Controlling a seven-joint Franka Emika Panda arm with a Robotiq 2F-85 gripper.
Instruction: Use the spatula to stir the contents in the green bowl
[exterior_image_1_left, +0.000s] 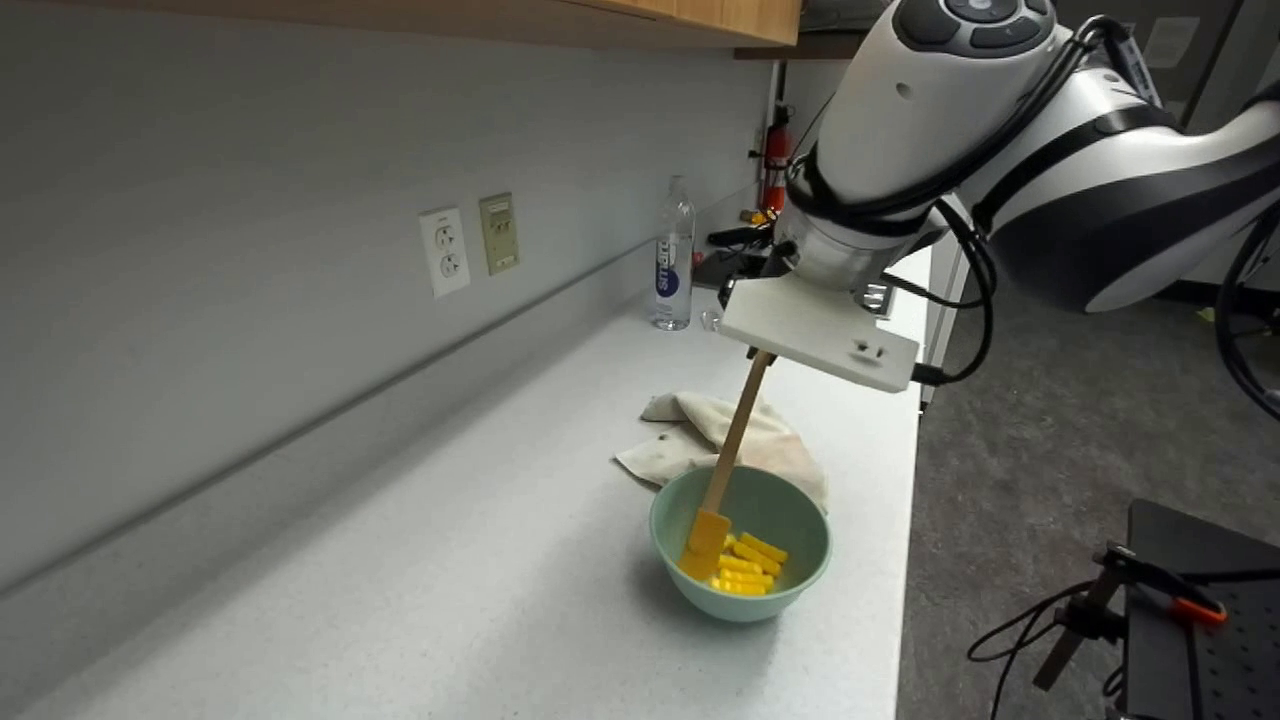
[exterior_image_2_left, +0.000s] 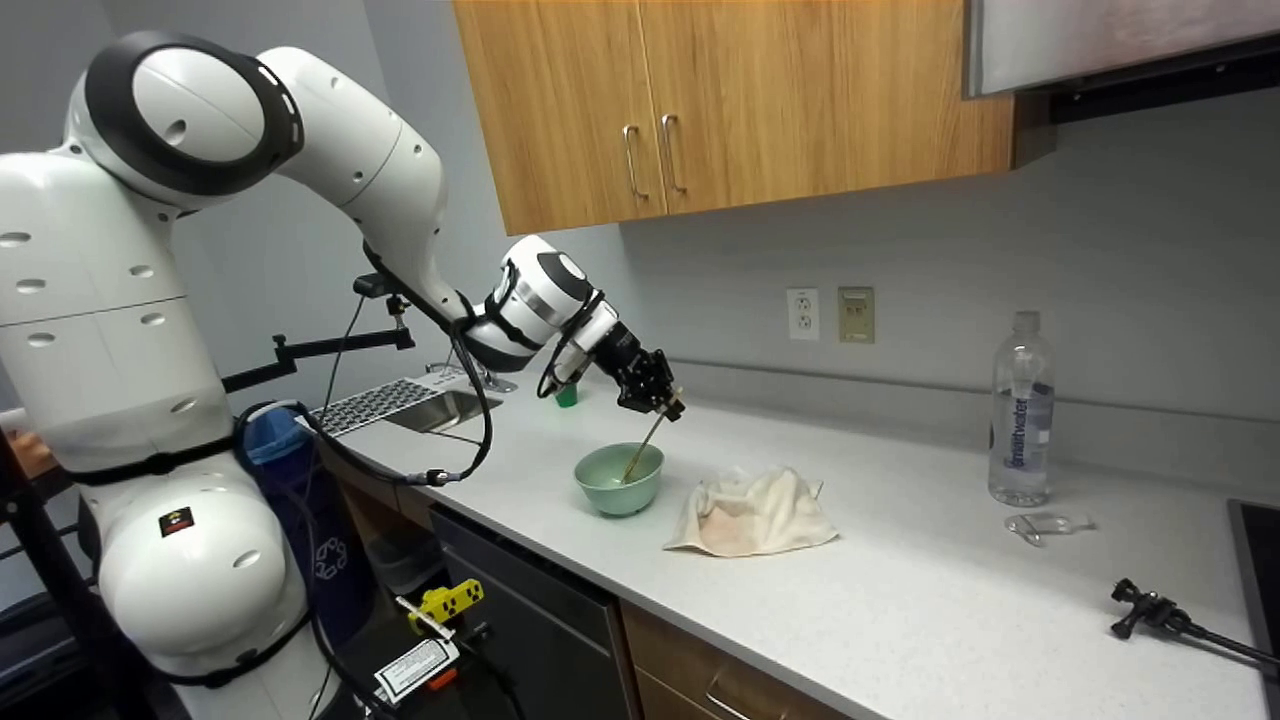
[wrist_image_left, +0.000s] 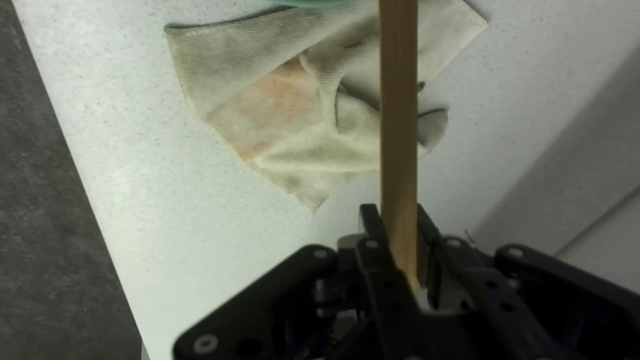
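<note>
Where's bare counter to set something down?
Free: the counter between towel and bottle; also between bowl and wall. Crowded: over the bowl, where the spatula slants up to the gripper; the bowl's towel side; and near the bottle's foot, where a clear piece lies.

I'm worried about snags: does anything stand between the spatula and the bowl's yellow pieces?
Nothing visible: the spatula, gripped by the jaws, reaches into the green bowl beside the yellow pieces. The cloth lies outside.
</note>
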